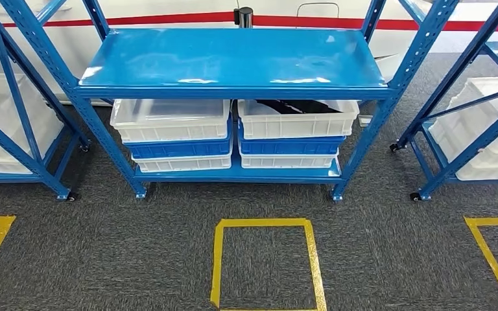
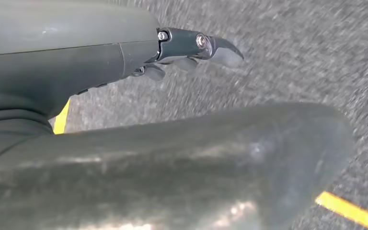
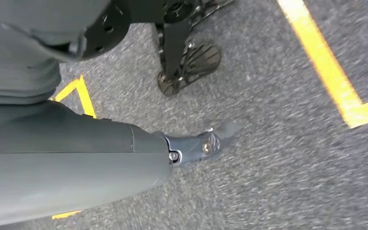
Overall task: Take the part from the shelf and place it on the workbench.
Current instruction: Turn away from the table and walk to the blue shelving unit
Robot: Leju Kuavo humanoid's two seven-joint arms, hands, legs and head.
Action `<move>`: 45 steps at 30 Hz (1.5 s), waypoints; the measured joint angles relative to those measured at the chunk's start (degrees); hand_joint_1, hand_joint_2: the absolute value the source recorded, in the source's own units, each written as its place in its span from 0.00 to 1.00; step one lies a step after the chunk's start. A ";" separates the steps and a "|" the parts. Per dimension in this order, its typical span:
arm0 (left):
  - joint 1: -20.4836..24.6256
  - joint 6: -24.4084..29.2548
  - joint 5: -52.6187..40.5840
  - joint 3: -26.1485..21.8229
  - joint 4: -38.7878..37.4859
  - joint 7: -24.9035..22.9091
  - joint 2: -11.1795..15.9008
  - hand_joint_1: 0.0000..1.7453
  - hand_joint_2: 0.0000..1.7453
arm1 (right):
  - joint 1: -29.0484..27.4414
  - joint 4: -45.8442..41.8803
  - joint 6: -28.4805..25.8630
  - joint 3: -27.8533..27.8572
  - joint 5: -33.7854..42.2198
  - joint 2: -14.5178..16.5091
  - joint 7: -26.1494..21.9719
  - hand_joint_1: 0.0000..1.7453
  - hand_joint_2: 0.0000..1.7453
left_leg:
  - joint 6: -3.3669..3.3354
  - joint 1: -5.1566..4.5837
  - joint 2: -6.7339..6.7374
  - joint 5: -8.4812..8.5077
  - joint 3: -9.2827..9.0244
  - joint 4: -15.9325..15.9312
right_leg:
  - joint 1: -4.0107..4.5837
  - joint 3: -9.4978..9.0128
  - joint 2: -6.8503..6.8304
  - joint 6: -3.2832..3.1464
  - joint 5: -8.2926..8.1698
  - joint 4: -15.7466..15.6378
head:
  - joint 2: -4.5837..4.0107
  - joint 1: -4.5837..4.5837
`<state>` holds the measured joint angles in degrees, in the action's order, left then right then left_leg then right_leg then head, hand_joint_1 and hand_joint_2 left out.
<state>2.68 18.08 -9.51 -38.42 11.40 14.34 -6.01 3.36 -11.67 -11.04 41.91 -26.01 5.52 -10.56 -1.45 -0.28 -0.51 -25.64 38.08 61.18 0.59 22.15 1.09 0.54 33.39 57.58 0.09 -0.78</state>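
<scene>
A blue metal shelf (image 1: 233, 61) stands straight ahead in the head view. On its lower level sit two stacks of white and blue bins. The top right white bin (image 1: 297, 121) holds a dark part (image 1: 292, 105), half hidden under the upper shelf board. The top left white bin (image 1: 170, 120) looks empty. My left hand (image 2: 100, 57) hangs over the grey carpet, its thumb (image 2: 196, 158) and fingers (image 2: 206, 45) stretched out with nothing between them. My right hand (image 3: 100, 158) also hangs above the carpet, fingers (image 3: 206, 143) extended and holding nothing.
More blue racks with white bins stand at the left (image 1: 13, 123) and at the right (image 1: 480, 123). A yellow tape square (image 1: 266, 262) marks the carpet in front of the middle shelf, with further tape marks at both sides (image 1: 493, 256).
</scene>
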 joint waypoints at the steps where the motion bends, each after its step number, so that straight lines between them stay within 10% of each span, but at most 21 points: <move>1: 0.07 0.02 -0.02 0.00 0.00 -0.01 -0.03 0.00 0.00 | 0.09 -0.02 -0.01 0.01 -0.01 -0.05 0.00 0.00 0.00 | -0.31 0.12 0.01 0.25 -0.95 -0.36 | 0.03 0.01 -0.09 0.49 -0.43 1.34 | 0.00 0.00; 4: 0.38 0.07 -0.08 0.00 0.01 -0.02 -0.09 0.00 0.00 | 0.32 -0.05 -0.02 0.02 -0.01 -0.11 0.00 0.00 0.00 | -1.08 0.50 0.04 -0.38 -3.51 -0.93 | -0.33 5.74 -0.47 1.13 -0.76 10.44 | 0.00 0.17; 6: 0.51 0.22 -0.09 0.00 0.01 -0.04 -0.07 0.00 0.00 | 0.27 -0.05 -0.02 0.04 -0.01 -0.08 0.01 0.00 0.00 | -1.20 0.61 -0.13 -1.67 -5.06 -1.15 | -0.77 10.72 -0.53 0.82 2.18 15.11 | 0.00 0.28; 9: 0.50 0.42 -0.14 0.00 -0.01 -0.24 -0.09 0.00 0.00 | 0.00 -0.05 -0.02 0.08 -0.03 -0.13 0.07 0.00 0.00 | -0.76 0.95 -0.62 -3.78 -7.75 -1.27 | -1.44 13.99 -0.60 1.81 3.66 11.82 | 0.00 0.32; 11: 0.44 0.46 -0.15 0.00 -0.01 -0.38 -0.10 0.00 0.00 | -0.11 0.01 -0.01 0.10 -0.08 -0.15 0.10 0.00 0.00 | -0.07 1.15 -0.81 -5.11 -9.01 -1.35 | -1.80 13.61 -1.11 3.91 -2.17 5.88 | 0.00 0.42; 13: 0.44 0.47 -0.15 -0.01 0.00 -0.43 -0.07 0.00 0.00 | -0.01 0.12 0.01 0.10 -0.11 -0.08 0.11 0.00 0.00 | 0.66 1.09 -0.86 -6.06 -9.87 -1.62 | -1.66 12.97 -1.72 3.92 -6.33 2.84 | 0.00 0.61; 19: 0.59 0.48 -0.15 -0.01 0.01 -0.45 -0.05 0.00 0.00 | 0.10 0.16 0.02 0.11 -0.17 -0.07 0.11 0.00 0.00 | 2.33 1.11 -0.11 -7.48 -10.53 0.47 | -1.72 10.39 -1.11 -0.24 -6.51 1.82 | 0.00 0.46; 23: 0.56 0.48 -0.16 -0.02 0.00 -0.45 -0.12 0.00 0.00 | 0.08 0.16 0.02 0.12 -0.20 -0.14 0.11 0.00 0.00 | 2.63 1.09 0.27 -11.93 -1.96 12.54 | -1.21 9.52 -1.08 -1.36 -5.61 1.78 | 0.00 0.22; 26: 0.44 0.48 -0.15 -0.02 0.00 -0.45 -0.11 0.00 0.00 | -0.09 0.17 0.02 0.12 -0.19 -0.13 0.11 0.00 0.00 | 1.69 0.81 0.28 -6.17 -0.55 8.41 | -0.65 8.27 -0.95 -1.50 -4.63 1.77 | 0.00 0.22; 28: 0.44 0.48 -0.16 -0.02 -0.01 -0.45 -0.04 0.00 0.00 | -0.14 0.20 0.04 0.12 -0.19 -0.02 0.11 0.00 0.00 | 0.53 0.26 0.41 -2.22 -2.04 2.30 | -0.48 7.74 -0.89 -1.33 -3.99 1.72 | 0.00 0.33; 34: 0.38 0.48 -0.09 -0.05 0.01 -0.45 -0.05 0.00 0.00 | 0.06 0.17 0.17 0.14 -0.33 -0.09 0.12 0.00 0.00 | -0.69 0.07 0.32 -1.05 -4.43 -1.90 | -0.06 7.60 -0.95 0.41 -2.43 2.45 | 0.00 0.42; 38: 0.61 0.45 -0.11 -0.07 0.01 -0.46 -0.13 0.00 0.00 | 0.32 0.13 0.17 0.12 -0.40 -0.16 0.16 0.00 0.00 | -0.99 0.52 0.25 -1.53 -5.77 -2.61 | -0.74 15.67 -0.99 0.93 0.33 13.95 | 0.00 0.74; 40: 0.57 0.46 -0.10 -0.08 0.00 -0.49 -0.20 0.00 0.00 | 0.14 0.13 0.17 0.13 -0.45 -0.25 0.24 0.00 0.00 | -0.81 0.68 0.04 -2.31 -6.55 -2.60 | -1.22 18.05 -1.01 2.06 -1.44 14.60 | 0.00 0.75; 42: 0.44 0.47 -0.09 -0.09 -0.01 -0.54 -0.26 0.00 0.00 | -0.03 0.13 0.17 0.14 -0.50 -0.34 0.31 0.00 0.00 | -0.30 0.93 -0.09 -3.29 -7.71 -2.61 | -1.65 16.27 -1.15 3.47 -6.01 7.85 | 0.00 0.80; 45: 0.50 0.46 -0.09 -0.10 0.00 -0.53 -0.29 0.00 0.00 | 0.15 0.16 0.17 0.13 -0.52 -0.33 0.33 0.00 0.00 | 0.80 0.73 -0.13 -4.73 -8.56 -2.83 | -1.39 13.28 -1.24 2.82 -8.98 1.45 | 0.00 0.97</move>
<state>3.18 18.55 -9.60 -38.53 11.40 13.81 -6.30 3.51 -11.51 -10.86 42.04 -26.53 5.19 -10.22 -0.65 0.45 -0.64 -30.37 29.52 58.35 -0.80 35.43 -0.15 3.36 24.41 59.03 0.09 0.19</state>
